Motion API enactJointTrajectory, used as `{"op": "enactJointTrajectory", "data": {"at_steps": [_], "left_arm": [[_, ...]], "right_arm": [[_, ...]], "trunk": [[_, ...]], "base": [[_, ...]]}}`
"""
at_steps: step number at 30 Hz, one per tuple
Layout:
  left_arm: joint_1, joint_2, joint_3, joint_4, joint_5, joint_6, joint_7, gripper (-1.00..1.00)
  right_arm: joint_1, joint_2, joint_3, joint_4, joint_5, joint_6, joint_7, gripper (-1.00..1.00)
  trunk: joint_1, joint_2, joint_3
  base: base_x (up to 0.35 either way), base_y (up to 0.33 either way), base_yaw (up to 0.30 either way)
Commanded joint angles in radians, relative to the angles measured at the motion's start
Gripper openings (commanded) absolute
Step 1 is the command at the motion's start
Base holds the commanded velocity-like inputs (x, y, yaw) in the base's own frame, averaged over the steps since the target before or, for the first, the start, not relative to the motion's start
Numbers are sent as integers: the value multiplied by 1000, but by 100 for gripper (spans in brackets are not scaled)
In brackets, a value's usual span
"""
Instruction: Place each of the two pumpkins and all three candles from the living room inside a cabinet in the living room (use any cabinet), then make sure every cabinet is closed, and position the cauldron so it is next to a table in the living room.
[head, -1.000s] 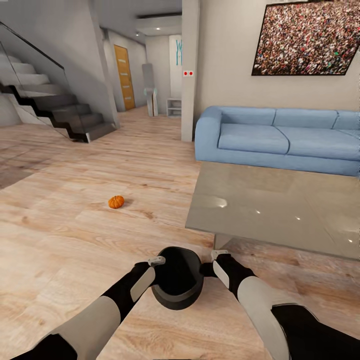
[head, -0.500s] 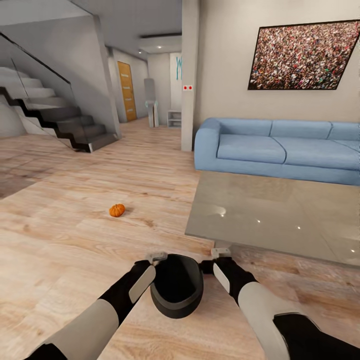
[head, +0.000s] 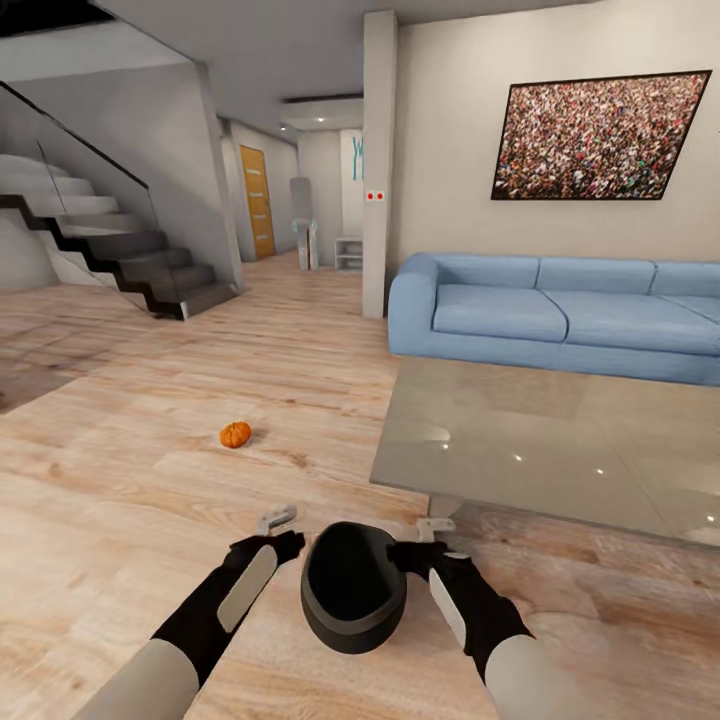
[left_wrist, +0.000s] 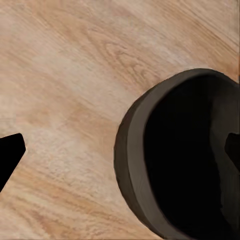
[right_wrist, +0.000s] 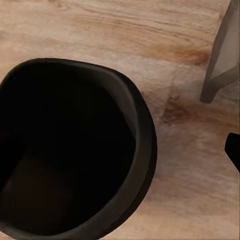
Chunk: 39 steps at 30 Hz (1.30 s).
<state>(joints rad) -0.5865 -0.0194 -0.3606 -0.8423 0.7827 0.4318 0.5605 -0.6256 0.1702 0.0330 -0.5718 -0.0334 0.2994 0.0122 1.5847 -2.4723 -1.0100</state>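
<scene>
- Black and stiff, the cauldron (head: 354, 586) is seen in the head view on the floor (head: 120, 480), between the left gripper (head: 277, 519) and right gripper (head: 434, 524) and just beside the tabletop (head: 560, 440); a heavy pot, best taken by its thick rim. A pumpkin (head: 235, 434) lies well apart across open floor.
- Left wrist view: one dark fingertip is seen inside the cauldron (left_wrist: 185, 155), one outside; the fingers look released, gripping nothing.
- Right wrist view: the cauldron (right_wrist: 70, 150) stands near a table leg (right_wrist: 223, 55); whether these fingers are clenched cannot be told.

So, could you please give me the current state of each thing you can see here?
Cauldron: upright on the floor, mouth up, beside the table's near corner.
Pumpkin: on the floor, not yet in a cabinet.
Table: glass top bare.
Left end effector: open, off the cauldron's rim.
Right end effector: by the rim; grip unclear.
</scene>
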Motion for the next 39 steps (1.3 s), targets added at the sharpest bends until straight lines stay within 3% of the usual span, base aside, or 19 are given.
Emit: {"op": "enactJointTrajectory", "data": {"at_steps": [1, 2, 6, 7, 8, 11, 13, 16, 18, 19, 23, 28, 34, 35, 38, 39], "left_arm": [[23, 12, 17, -42, 1, -2, 8, 100], [94, 46, 63, -174, 1, -3, 49, 100], [201, 91, 124, -351, 4, -3, 112, 100], [255, 112, 166, -432, 7, -3, 131, 100], [334, 134, 243, -519, 12, -3, 145, 100], [411, 141, 315, -572, 16, -7, 154, 100], [441, 142, 333, -586, 16, -10, 157, 100], [502, 144, 360, -603, 17, -17, 158, 100], [542, 144, 408, -612, 21, -40, 157, 100], [583, 140, 488, -624, 32, -78, 158, 100], [627, 129, 577, -637, 78, -108, 151, 100], [654, 124, 633, -628, 161, -127, 128, 100], [666, 124, 653, -638, 193, -132, 122, 100], [708, 119, 721, -683, 205, -131, 116, 100], [726, 117, 738, -698, 208, -128, 107, 100], [735, 110, 741, -703, 208, -126, 102, 100]], "right_arm": [[16, 0, 1, -29, 1, 0, 3, 100], [69, -2, 12, -138, 2, 6, 9, 100], [156, -5, 54, -338, 1, 69, 13, 100], [201, -6, 72, -440, 1, 126, 14, 100], [248, -6, 90, -575, 2, 228, 13, 100], [280, -6, 109, -701, 2, 365, 12, 100], [288, -6, 126, -737, 1, 417, 12, 100], [295, -6, 147, -767, -4, 470, 13, 100], [296, -4, 153, -778, -6, 492, 14, 100], [291, 1, 158, -788, -10, 521, 13, 100], [257, 4, 159, -792, -30, 578, 13, 100], [215, 4, 164, -767, -94, 622, 11, 100], [195, 4, 171, -703, -129, 631, 11, 100], [168, 4, 172, -669, -192, 636, 11, 100], [147, 4, 169, -626, -226, 636, 10, 100], [114, 4, 165, -574, -262, 634, 10, 100]], "trunk": [[-4, 7, 3], [-8, 14, 6], [-23, 42, 19], [-27, 49, 22], [-31, 56, 25], [-42, 77, 35], [-50, 91, 41], [-61, 112, 50], [-69, 126, 57], [-73, 133, 60], [-88, 161, 72], [-104, 189, 85], [-104, 189, 82], [-104, 189, 82], [-104, 189, 81], [-104, 189, 80]], "base": [[0, 0, 0], [0, 0, 0], [0, 0, 0], [0, 0, 0], [0, 0, 0], [0, 0, 0], [0, 0, 30], [0, 0, 123], [0, 0, 193], [0, 0, 247], [0, 0, 266], [0, 0, 283], [0, 0, 281], [0, 0, 276], [0, 0, 277], [0, 0, 279]]}}
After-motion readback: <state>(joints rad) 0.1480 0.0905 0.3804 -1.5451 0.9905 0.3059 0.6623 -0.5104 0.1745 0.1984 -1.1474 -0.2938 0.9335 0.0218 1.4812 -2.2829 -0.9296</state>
